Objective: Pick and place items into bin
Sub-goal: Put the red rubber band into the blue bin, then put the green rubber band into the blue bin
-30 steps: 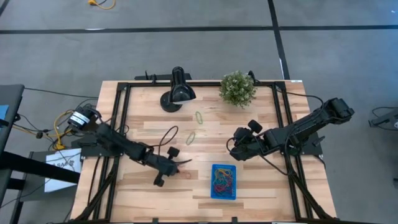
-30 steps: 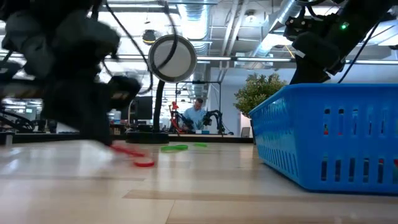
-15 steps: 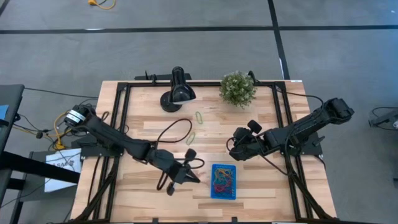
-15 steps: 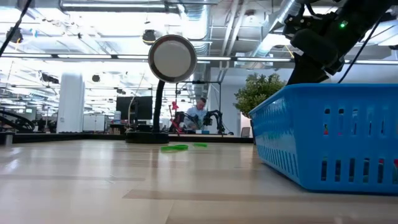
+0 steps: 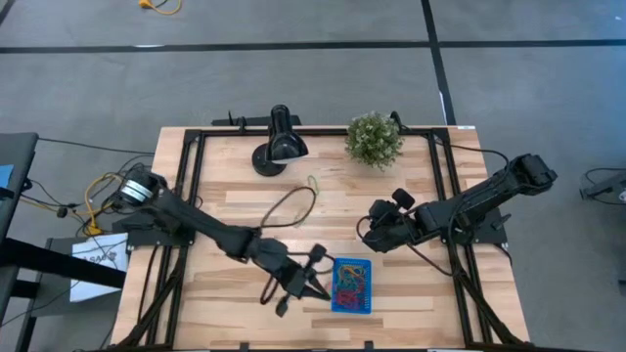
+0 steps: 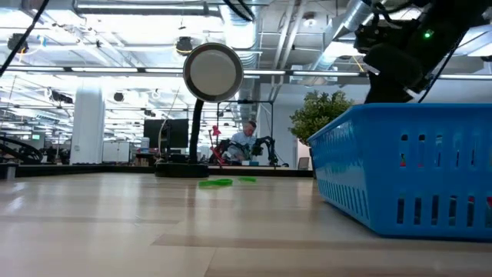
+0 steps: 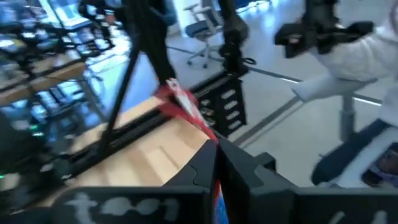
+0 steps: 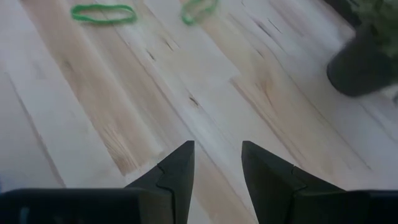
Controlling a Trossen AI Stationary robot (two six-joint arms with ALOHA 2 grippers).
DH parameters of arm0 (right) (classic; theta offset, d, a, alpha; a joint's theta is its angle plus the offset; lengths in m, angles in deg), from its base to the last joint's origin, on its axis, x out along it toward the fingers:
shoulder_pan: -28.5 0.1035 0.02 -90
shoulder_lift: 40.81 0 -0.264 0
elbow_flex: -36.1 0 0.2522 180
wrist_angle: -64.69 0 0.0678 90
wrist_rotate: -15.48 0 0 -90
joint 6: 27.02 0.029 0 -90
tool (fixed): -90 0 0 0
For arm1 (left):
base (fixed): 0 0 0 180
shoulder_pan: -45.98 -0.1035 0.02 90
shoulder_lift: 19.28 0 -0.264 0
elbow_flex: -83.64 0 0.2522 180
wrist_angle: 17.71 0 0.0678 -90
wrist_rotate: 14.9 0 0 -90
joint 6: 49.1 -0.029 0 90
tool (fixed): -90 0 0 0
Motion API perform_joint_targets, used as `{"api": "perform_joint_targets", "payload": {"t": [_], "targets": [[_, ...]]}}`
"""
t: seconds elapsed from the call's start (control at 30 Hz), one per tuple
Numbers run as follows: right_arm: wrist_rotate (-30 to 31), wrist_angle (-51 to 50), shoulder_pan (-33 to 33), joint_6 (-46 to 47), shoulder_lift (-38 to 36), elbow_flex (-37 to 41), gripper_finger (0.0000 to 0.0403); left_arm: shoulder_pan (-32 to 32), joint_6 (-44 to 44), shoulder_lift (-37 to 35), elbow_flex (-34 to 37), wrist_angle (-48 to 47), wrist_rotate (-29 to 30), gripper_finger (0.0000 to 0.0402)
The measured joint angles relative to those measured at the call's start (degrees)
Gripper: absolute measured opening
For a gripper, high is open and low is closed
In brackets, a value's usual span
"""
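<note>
The blue bin [image 5: 352,305] stands near the table's front edge, right of the middle, with several coloured bands [image 5: 349,284] lying in it. My left gripper [image 5: 318,280] hovers just left of the bin, shut on a red band [image 7: 180,102]. Two green bands [image 8: 102,12] [image 8: 199,7] lie flat on the wood farther back, also seen as green bands [image 6: 215,182] in the low view. My right gripper [image 8: 217,155] stands open above bare wood, behind the bin, with nothing between its fingers. My left gripper pinches the red band between its two shut fingers, at their free ends [image 7: 208,134]. The fingers come nearly level from the table's left, pointing toward the bin. The loose end of the band [image 7: 177,99] sticks out past the fingertips, limp and lifted clear of the table.
A black lamp [image 5: 279,142] and a potted green plant [image 5: 374,139] stand at the table's far side. A black cable loop [image 5: 293,207] trails from the left arm over the middle. In the low view the bin's wall [image 6: 407,169] fills the right.
My left gripper has risen off the table and gone toward the right and near edge, up to the bin, tipping from pointing down to nearly level. It has stayed shut, and the red band that lay on the wood is now lifted clear.
</note>
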Motion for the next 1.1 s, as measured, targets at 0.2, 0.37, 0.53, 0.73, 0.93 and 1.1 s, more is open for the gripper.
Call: {"api": "perform_joint_targets", "payload": {"t": [0.2,0.37,0.53,0.73,0.93,1.1], "targets": [[-1.0,-5.7,2.4,8.9,0.0,0.0,0.0129,-1.9,0.5,8.0,-3.7,1.8,-2.7,0.0000],[-2.9,-6.1,6.3,11.8,0.0,0.0,0.0129,-3.9,3.1,14.3,-8.3,2.7,-6.6,0.0000],[-2.9,-6.0,9.6,11.8,0.0,0.0,0.0129,-4.6,4.8,19.9,-13.4,2.4,-11.6,0.0000],[-2.9,-5.8,11.7,11.9,0.0,0.0,0.0129,-5.0,4.9,23.9,-14.5,1.2,-11.6,0.0000],[-2.8,-5.5,11.9,11.9,0.0,0.0,0.0129,-5.0,3.6,24.4,-14.5,-2.3,-4.5,0.0017],[-2.7,-5.5,11.9,12.0,0.0,0.0,0.0129,-5.6,5.0,24.4,-14.5,-3.1,-2.7,0.0056]]}}
